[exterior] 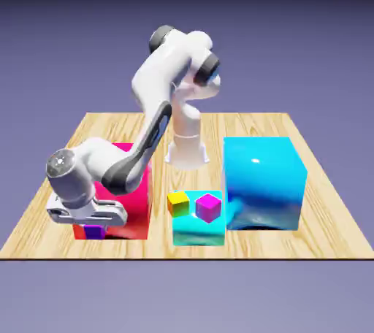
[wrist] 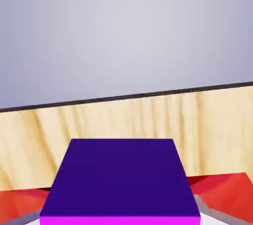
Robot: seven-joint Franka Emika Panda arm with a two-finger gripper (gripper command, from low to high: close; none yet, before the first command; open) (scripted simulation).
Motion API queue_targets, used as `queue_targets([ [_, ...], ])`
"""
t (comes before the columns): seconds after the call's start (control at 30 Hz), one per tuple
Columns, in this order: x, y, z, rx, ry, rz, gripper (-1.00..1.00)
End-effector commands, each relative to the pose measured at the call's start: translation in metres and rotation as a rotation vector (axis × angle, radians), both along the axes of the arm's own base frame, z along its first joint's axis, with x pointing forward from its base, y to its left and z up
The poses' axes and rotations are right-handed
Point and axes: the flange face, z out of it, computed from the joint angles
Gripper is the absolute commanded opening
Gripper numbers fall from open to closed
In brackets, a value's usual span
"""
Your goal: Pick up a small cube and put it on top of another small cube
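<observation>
**Caller:** Right at the near edge of the worktop [exterior: 321, 200], close to the corner on the exterior view's left, sits the small cube [exterior: 93, 231], violet-purple, and the gripper [exterior: 89, 226] is down on top of it!

**Partner:** Clamped tight, is it?

**Caller:** Clamped tight. In the hand view the small cube [wrist: 121, 179] fills the bottom middle, a dark violet top with a bright magenta strip along its lower edge, wedged between the grey fingers [wrist: 210, 210], only slivers of them showing.

**Partner:** And that red around it?

**Caller:** That's the big red block [exterior: 135, 204], standing directly behind the cube and the hand. Red shows either side of the cube in the hand view as well.

**Partner:** What else is out there?

**Caller:** Toward the middle of the near edge, a low cyan block [exterior: 199, 231] carrying two small cubes: a yellow-orange cube [exterior: 177, 202] and a magenta cube [exterior: 208, 207], side by side. Beside that, toward the exterior view's right, a big glossy cyan block [exterior: 264, 182].
</observation>
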Motion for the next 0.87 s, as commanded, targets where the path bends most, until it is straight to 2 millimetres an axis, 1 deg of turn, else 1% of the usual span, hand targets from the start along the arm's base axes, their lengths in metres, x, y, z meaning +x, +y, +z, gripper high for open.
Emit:
queue_targets([
  [0.0, -0.001, 0.013, 0.005, 0.007, 0.004, 0.022, -1.0],
  [0.13, -0.008, 0.067, 0.031, 0.028, 0.008, 0.121, -1.0],
  [0.27, -0.02, 0.122, 0.061, 0.022, 0.001, 0.239, -1.0],
  [0.43, -0.044, 0.188, 0.103, -0.026, -0.026, 0.403, -1.0],
  [0.53, -0.063, 0.222, 0.127, -0.075, -0.051, 0.5, -1.0],
  [0.57, -0.063, 0.222, 0.127, -0.075, -0.051, 0.5, -1.0],
  [0.7, -0.078, 0.216, 0.062, -0.075, -0.051, 0.5, -1.0],
  [0.73, -0.078, 0.216, 0.06, -0.075, -0.051, 0.5, -1.0],
  [0.77, -0.078, 0.216, 0.06, -0.075, -0.051, 0.5, 1.0],
  [0.8, -0.078, 0.216, 0.06, -0.075, -0.051, 0.5, 1.0],
  [0.83, -0.073, 0.217, 0.076, -0.075, -0.051, 0.5, 1.0],
])
